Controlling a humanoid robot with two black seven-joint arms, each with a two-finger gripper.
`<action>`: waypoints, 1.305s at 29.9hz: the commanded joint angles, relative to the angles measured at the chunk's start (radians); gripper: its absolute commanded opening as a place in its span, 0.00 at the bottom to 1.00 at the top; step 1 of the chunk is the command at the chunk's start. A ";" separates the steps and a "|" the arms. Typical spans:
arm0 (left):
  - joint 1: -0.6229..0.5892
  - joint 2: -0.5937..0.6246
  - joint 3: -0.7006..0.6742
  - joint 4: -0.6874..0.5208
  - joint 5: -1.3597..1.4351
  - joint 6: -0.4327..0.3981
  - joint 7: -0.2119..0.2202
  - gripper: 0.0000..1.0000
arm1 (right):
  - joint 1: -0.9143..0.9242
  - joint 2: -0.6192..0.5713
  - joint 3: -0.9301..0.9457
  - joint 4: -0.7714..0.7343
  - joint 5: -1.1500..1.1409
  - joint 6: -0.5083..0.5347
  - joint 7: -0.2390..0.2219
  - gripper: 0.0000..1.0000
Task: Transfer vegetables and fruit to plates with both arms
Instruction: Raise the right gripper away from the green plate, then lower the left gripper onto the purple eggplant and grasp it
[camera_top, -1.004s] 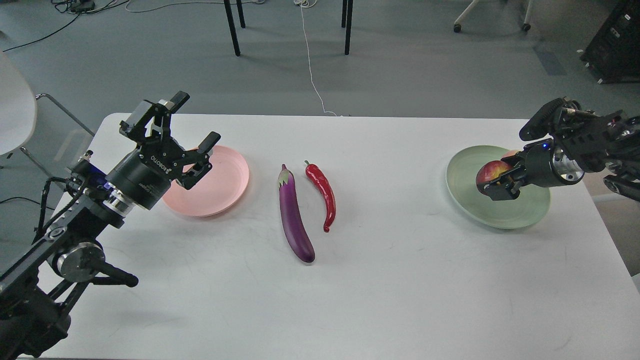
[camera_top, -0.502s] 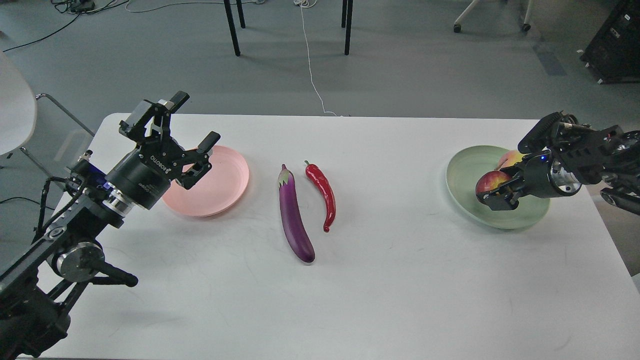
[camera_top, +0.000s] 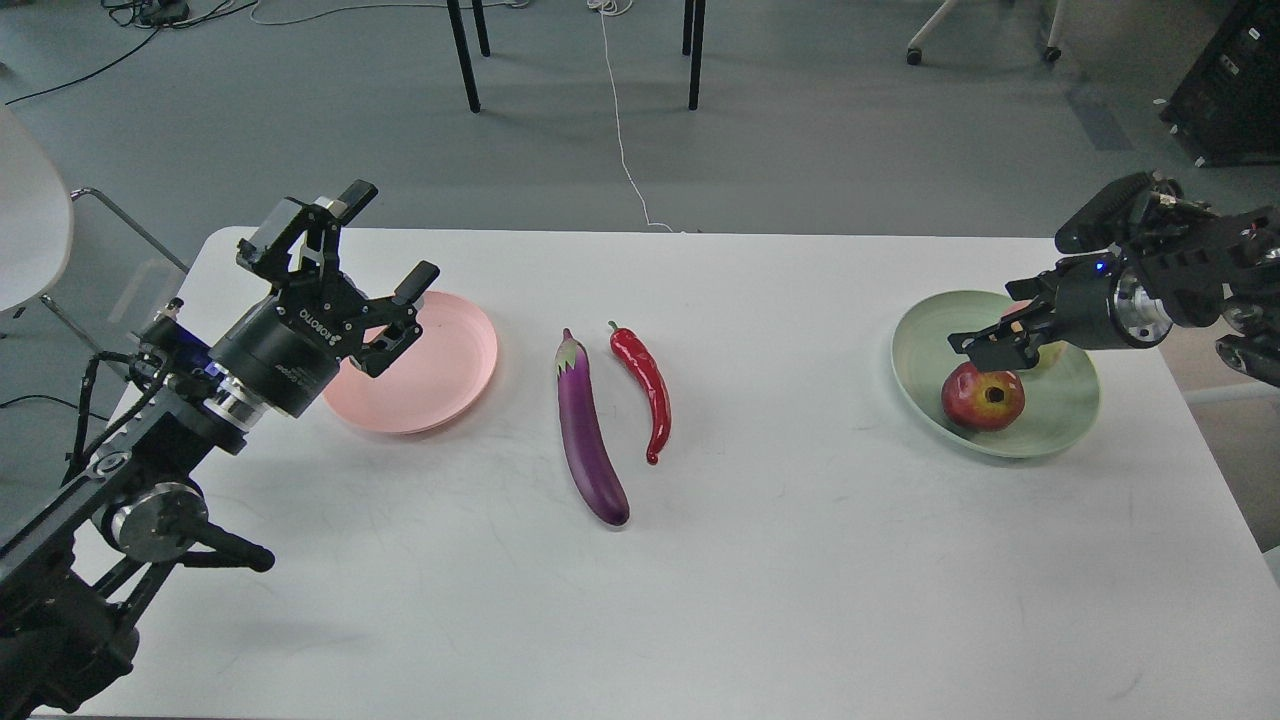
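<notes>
A purple eggplant (camera_top: 587, 432) and a red chili pepper (camera_top: 648, 386) lie side by side at the table's middle. The pink plate (camera_top: 445, 378) at the left holds nothing. My left gripper (camera_top: 378, 272) is open and empty, hovering over that plate's left edge. The mint green plate (camera_top: 922, 340) at the right holds the red-and-yellow pomegranate (camera_top: 983, 397), crown hole facing me. The peach (camera_top: 1049, 354) is mostly hidden behind my right gripper (camera_top: 990, 346). That gripper is open, just above and behind the pomegranate, not touching it.
The white table (camera_top: 780, 560) ends close to the right of the green plate. A white chair (camera_top: 30, 215) stands beyond the left edge. Table legs and cables are on the floor behind.
My right gripper let go of the pomegranate onto the green plate, then rose and drew back to the right. The left arm barely moved.
</notes>
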 joint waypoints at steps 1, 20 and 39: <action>-0.007 0.005 0.004 0.000 0.000 0.000 0.000 0.98 | -0.007 -0.024 0.140 0.010 0.149 0.005 0.000 0.96; -0.013 -0.013 0.016 -0.150 0.368 0.022 -0.015 0.98 | -0.541 -0.030 0.694 0.054 1.414 0.432 0.000 0.96; -0.420 -0.021 0.402 0.041 1.485 0.140 0.008 0.98 | -0.678 -0.179 0.794 0.085 1.463 0.432 0.000 0.96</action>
